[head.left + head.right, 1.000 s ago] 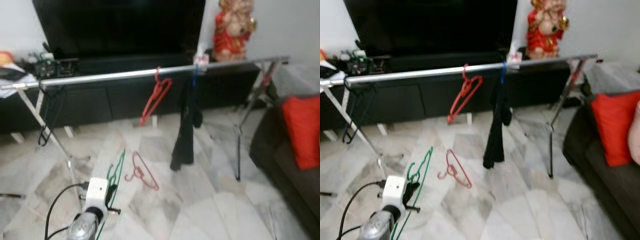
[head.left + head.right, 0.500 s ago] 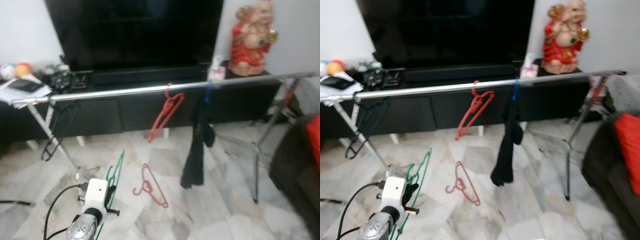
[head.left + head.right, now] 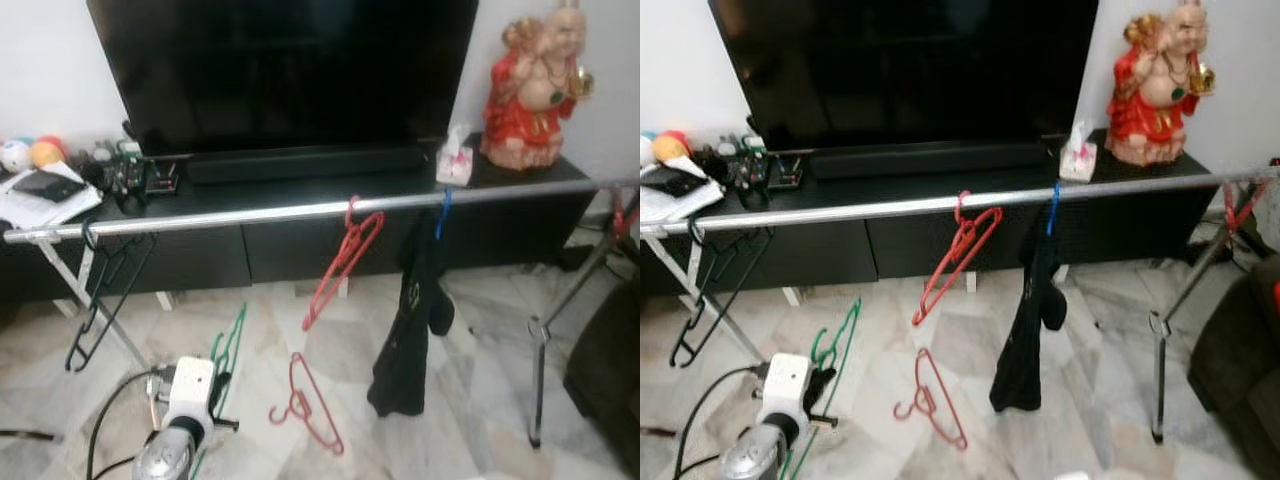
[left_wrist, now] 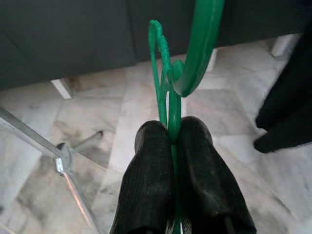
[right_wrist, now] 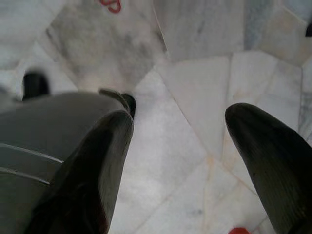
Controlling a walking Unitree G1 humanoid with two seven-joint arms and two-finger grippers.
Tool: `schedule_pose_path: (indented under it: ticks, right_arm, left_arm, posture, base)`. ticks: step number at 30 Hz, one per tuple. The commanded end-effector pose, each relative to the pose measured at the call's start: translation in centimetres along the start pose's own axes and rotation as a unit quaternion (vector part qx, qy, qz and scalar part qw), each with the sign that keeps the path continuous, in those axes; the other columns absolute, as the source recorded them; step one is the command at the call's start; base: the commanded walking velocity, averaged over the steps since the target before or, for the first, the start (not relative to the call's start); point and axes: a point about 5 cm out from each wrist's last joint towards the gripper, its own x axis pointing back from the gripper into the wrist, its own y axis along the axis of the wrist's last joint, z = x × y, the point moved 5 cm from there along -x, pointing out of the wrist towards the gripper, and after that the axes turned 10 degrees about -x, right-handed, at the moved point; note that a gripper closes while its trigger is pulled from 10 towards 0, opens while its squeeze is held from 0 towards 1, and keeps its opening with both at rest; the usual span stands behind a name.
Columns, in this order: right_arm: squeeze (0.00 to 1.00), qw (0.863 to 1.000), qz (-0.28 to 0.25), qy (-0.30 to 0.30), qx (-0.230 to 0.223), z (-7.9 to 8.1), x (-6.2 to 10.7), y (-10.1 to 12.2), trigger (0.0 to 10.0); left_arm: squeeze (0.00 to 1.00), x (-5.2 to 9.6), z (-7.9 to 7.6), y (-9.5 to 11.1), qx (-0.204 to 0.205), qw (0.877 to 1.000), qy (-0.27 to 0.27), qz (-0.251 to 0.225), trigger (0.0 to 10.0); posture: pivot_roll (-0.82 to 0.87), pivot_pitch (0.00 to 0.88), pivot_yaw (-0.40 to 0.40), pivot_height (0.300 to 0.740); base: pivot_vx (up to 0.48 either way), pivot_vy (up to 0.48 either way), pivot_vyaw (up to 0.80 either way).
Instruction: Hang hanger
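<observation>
- Over the last second my head view has lifted and swung — the long silver metal rail (image 3: 300, 211) now runs nearly level across the frame and sits closer. I read that as the camera moving, not the things; it puts me better squared up for the hang.
- My left pincer (image 4: 176, 141) is clamped on the thin green plastic hanger (image 3: 228, 350), fingers pressed tight either side of its stem, low and in front of me, well below the rail.
- The hanger's long axis runs away from the pincer, up toward the rail, one shoulder end leading.
- On the rail hang a red plastic hanger (image 3: 343, 262), a dark garment (image 3: 408, 335) and a black wire hanger (image 3: 100, 300); another red hanger (image 3: 305, 405) lies on the marble floor (image 3: 470, 400).
- My right pincer (image 5: 178, 146) hangs idle over the floor, fingers spread, holding nothing.
</observation>
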Motion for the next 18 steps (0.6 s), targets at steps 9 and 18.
schedule_pose_path:
  ticks: [9, 18]
  right_arm:
    - [0.00, 1.000, 0.004, 0.014, 0.010, 1.0, -0.2, 0.3, 10.0]
    - [0.00, 1.000, 0.000, 0.017, 0.008, 1.0, -0.2, 0.4, 10.0]
  left_arm:
    - [0.00, 0.3, 1.5, -0.2, -0.006, 0.999, 0.038, 0.004, 10.0]
    - [0.00, 0.4, 2.1, 0.0, -0.006, 0.998, 0.060, -0.004, 10.0]
  posture:
    - [-0.07, 0.000, -0.020, 0.740]
    - [-0.07, 0.000, -0.024, 0.740]
  base:
    - [0.178, 0.000, 0.00]
    - [0.000, 0.000, 0.00]
